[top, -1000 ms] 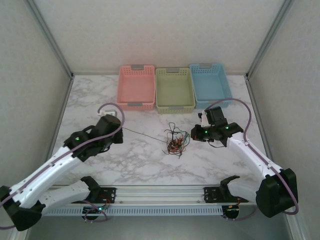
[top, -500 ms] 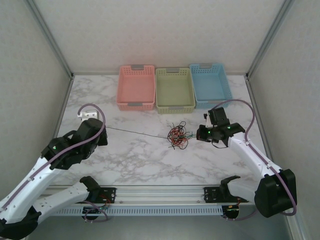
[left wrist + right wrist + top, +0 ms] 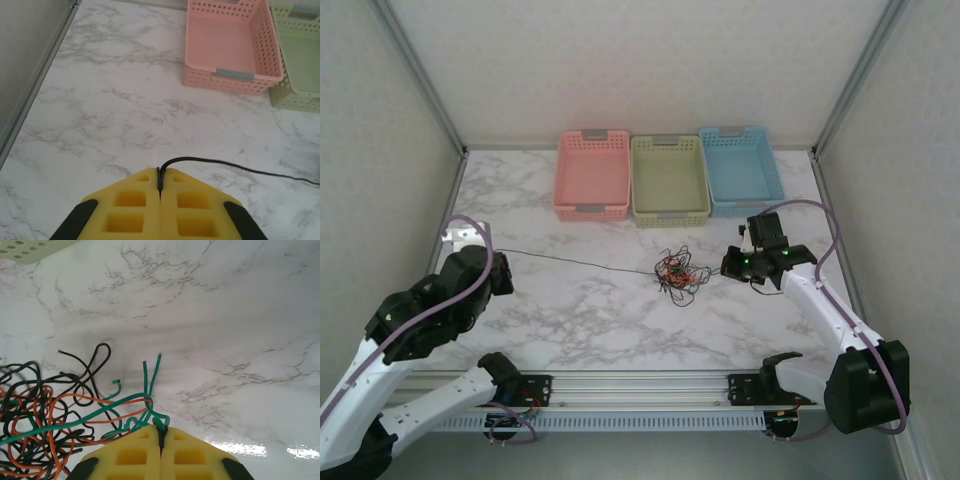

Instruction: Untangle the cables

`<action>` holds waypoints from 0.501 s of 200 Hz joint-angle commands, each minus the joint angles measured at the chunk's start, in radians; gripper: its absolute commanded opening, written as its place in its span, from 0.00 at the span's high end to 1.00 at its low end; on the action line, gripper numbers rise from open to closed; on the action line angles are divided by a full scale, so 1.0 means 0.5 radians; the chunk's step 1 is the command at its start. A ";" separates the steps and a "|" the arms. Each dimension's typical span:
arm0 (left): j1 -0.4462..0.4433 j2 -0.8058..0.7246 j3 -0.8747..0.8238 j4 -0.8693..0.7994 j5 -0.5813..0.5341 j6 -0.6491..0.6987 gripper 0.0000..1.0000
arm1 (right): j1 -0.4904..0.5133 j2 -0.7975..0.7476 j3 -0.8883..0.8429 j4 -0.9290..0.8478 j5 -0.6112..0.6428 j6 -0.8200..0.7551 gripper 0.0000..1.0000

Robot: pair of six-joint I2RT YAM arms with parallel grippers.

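Top external view: the cables (image 3: 677, 272), a loose knot of thin black, red-orange and green wires, lie on the white marble counter (image 3: 590, 320) a little right of centre, near the front of the yellow-green basket (image 3: 670, 215). One black cable (image 3: 580, 262) leaves the knot and runs in a nearly straight line leftward over the marble to the left gripper (image 3: 505, 262). Its yellow fingers (image 3: 135, 202) are pressed together on the wire's end. From the left wrist camera the wire can be seen rising out of the seam between them, bending over and trailing off to the right across the counter. On the opposite side of the knot the right gripper (image 3: 728, 268) sits just beside the tangle, likewise closed. The right wrist camera shows it pinching a green cable (image 3: 75, 425) whose small loops bunch at the fingertips, while two green ends stick up just beyond them and the black and red-orange strands pile to the left. At the back of the counter stand three plastic baskets in a row, just beside one another: the pink basket (image 3: 592, 211) on the left, the yellow-green one in the middle and the blue basket (image 3: 745, 204) on the right. The two white arms reach in from the near edge, one on either side of the knot.
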 commanded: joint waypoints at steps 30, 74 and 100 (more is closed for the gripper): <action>0.023 -0.008 -0.066 0.092 0.166 0.058 1.00 | -0.015 -0.024 -0.062 0.071 -0.314 -0.014 0.75; 0.025 0.100 -0.129 0.205 0.348 0.084 1.00 | 0.011 -0.168 -0.004 0.092 -0.526 -0.035 0.56; 0.024 0.116 -0.116 0.224 0.398 0.087 1.00 | 0.118 -0.224 0.087 0.049 -0.559 -0.081 0.54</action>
